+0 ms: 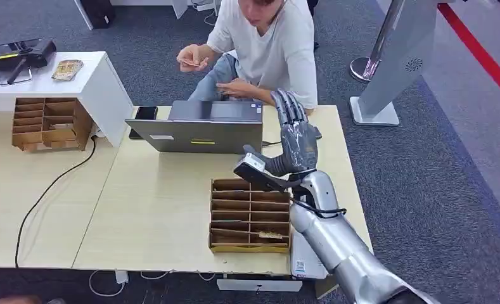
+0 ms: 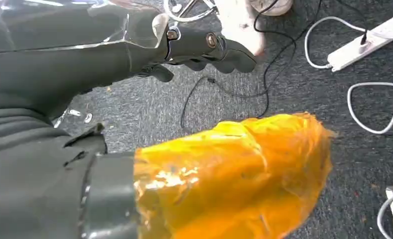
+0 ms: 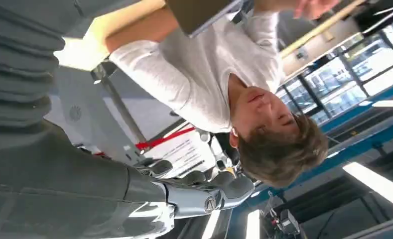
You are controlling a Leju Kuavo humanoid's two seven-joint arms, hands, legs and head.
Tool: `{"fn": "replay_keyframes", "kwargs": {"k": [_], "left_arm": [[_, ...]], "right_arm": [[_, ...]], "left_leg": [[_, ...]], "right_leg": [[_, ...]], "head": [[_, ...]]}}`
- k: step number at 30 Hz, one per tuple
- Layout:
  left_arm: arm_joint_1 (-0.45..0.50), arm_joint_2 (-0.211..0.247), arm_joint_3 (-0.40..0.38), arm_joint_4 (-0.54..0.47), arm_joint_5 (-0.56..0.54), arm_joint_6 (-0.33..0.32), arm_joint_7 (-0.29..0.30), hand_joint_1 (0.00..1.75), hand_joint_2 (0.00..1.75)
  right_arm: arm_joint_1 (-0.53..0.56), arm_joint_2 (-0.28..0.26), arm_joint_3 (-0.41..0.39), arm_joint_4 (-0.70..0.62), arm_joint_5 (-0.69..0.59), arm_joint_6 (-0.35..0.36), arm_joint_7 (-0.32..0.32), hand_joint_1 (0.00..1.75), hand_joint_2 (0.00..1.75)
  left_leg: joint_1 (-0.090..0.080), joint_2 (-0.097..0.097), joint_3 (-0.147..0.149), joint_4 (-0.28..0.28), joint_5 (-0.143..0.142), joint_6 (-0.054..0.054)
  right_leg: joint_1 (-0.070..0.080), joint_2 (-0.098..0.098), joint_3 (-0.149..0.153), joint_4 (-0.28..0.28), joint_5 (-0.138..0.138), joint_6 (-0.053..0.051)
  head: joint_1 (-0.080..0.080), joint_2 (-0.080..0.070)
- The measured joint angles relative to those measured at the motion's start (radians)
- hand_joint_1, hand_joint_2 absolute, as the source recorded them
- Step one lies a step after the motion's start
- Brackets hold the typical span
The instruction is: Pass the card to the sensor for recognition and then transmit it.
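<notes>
Here, in the head view, the right hand [image 1: 294,140] is raised above the far right corner of the pale wooden table [image 1: 152,209]. Its fingers are straight and point toward the person in a white shirt [image 1: 279,44].

In the left wrist view, the left hand [image 2: 204,47] hangs over grey carpet, loosely apart and holding nothing.

In the right wrist view, a white sign with dark printed lines [image 3: 184,154] stands far behind the fingers [image 3: 229,186]. I see no card at the hand.
</notes>
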Motion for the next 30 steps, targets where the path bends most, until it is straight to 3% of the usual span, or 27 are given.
{"fn": "replay_keyframes", "kwargs": {"k": [6, 16, 25, 30], "left_arm": [[0.021, 0.006, 0.007, 0.000, 0.024, 0.007, -0.017, 0.00, 0.00], [0.050, 0.016, 0.032, 0.000, 0.046, 0.014, -0.034, 0.00, 0.00], [0.055, 0.021, 0.055, 0.000, 0.055, 0.016, -0.047, 0.00, 0.00], [0.060, 0.023, 0.067, 0.000, 0.055, 0.016, -0.047, 0.00, 0.00]], "right_arm": [[0.175, -0.032, 0.000, -0.228, -0.108, 0.011, -0.085, 0.00, 0.00], [0.388, -0.097, 0.003, -0.525, -0.177, 0.007, -0.144, 0.00, 0.00], [0.519, -0.167, -0.013, -0.738, -0.421, 0.118, -0.272, 0.00, 0.00], [0.608, -0.197, -0.075, -0.843, -0.448, 0.128, -0.306, 0.00, 0.00]], "left_leg": [[0.000, 0.000, -0.001, 0.000, -0.001, -0.001], [0.000, 0.000, -0.001, 0.000, -0.002, -0.001], [0.000, 0.000, -0.001, 0.000, -0.003, 0.000], [0.000, 0.000, -0.001, 0.000, -0.004, -0.001]], "right_leg": [[0.000, 0.000, 0.000, 0.000, -0.001, 0.000], [0.000, 0.000, -0.001, 0.000, -0.001, 0.000], [0.000, 0.000, -0.001, -0.001, -0.001, 0.000], [0.000, -0.001, -0.001, -0.001, -0.002, 0.000]], "head": [[0.000, 0.000], [0.000, 0.000], [-0.001, 0.000], [0.000, 0.000]]}}
